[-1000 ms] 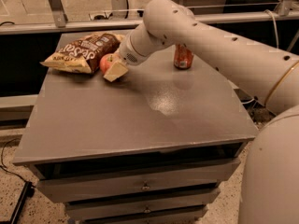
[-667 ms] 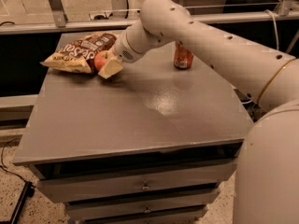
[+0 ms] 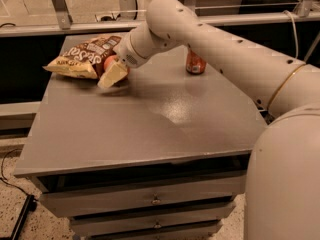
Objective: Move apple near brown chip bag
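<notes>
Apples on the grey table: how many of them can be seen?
1. The apple is at the back left of the table, at the open gripper, close beside the brown chip bag. The arm could hide another one behind it.

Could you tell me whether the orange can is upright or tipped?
Upright: the can stands on its base; the hand is at the apple.

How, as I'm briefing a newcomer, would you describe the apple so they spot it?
At the far left of the grey table lies the brown chip bag. Beside its right end, at the open gripper, is the apple: small, round, red-orange, unlike the cylindrical soda can farther right.
</notes>
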Robot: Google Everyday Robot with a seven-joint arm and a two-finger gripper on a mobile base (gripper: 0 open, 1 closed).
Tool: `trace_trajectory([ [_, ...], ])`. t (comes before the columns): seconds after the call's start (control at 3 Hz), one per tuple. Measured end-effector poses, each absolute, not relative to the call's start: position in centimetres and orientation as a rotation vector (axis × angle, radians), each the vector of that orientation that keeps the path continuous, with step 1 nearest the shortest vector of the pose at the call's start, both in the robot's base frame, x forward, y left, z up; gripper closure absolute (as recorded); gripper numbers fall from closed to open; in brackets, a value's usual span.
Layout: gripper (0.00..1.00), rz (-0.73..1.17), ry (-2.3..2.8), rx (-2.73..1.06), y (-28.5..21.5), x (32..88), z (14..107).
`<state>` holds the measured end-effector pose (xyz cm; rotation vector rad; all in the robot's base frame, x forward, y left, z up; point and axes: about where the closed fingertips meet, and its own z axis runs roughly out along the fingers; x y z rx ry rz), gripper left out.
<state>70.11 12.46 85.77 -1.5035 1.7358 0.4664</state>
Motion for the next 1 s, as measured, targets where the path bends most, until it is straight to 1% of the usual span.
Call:
trace_trajectory([
  [0.67, 0.0, 0.518, 1.741, -1.527, 12.8, 69.0, 84.7],
  [1.0, 0.0, 0.541, 1.725, -1.502, 10.9, 66.7, 86.0],
])
